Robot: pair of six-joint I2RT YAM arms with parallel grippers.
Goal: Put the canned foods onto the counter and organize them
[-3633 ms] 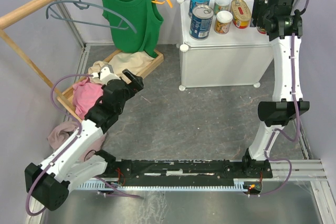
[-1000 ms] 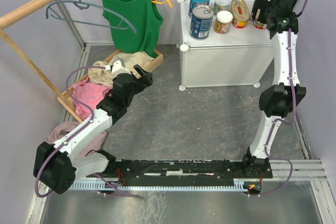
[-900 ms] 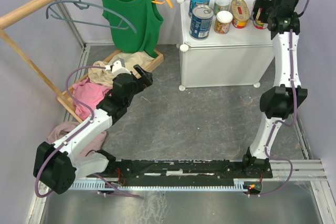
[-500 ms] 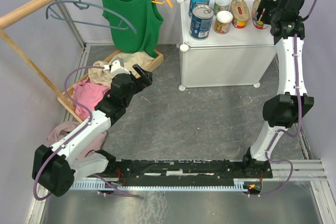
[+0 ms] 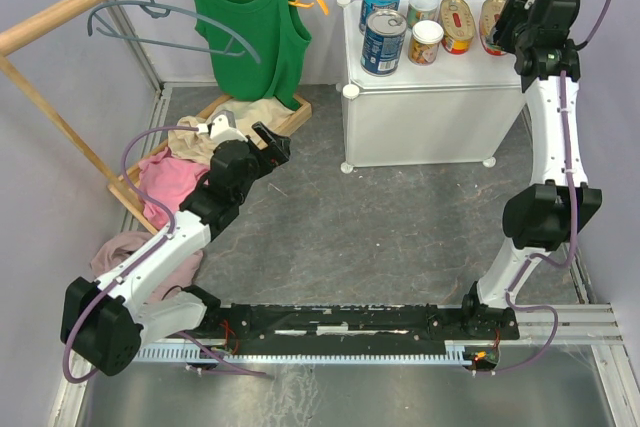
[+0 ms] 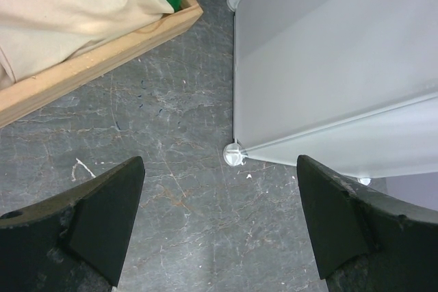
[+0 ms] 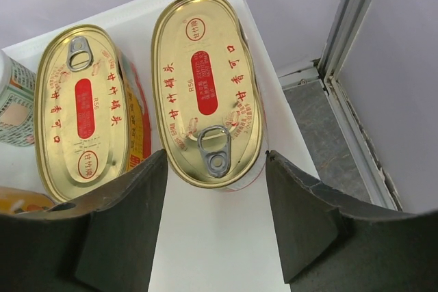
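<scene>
Jaws part-open and empty, right gripper (image 7: 216, 156) hangs behind oval tin (image 7: 205, 87) laid beside its twin (image 7: 85, 107), seemingly for a tidy counter (image 7: 205, 251); left gripper (image 6: 220, 162) gapes, empty.

My right gripper (image 5: 508, 19) is still at the second oval tin (image 7: 209, 87), which now sits partly covered at the counter's (image 5: 440, 67) far right corner beside its twin (image 7: 85, 114). My left gripper (image 5: 272, 142) has reached further forward, nearer the wooden tray (image 5: 285, 119).
</scene>
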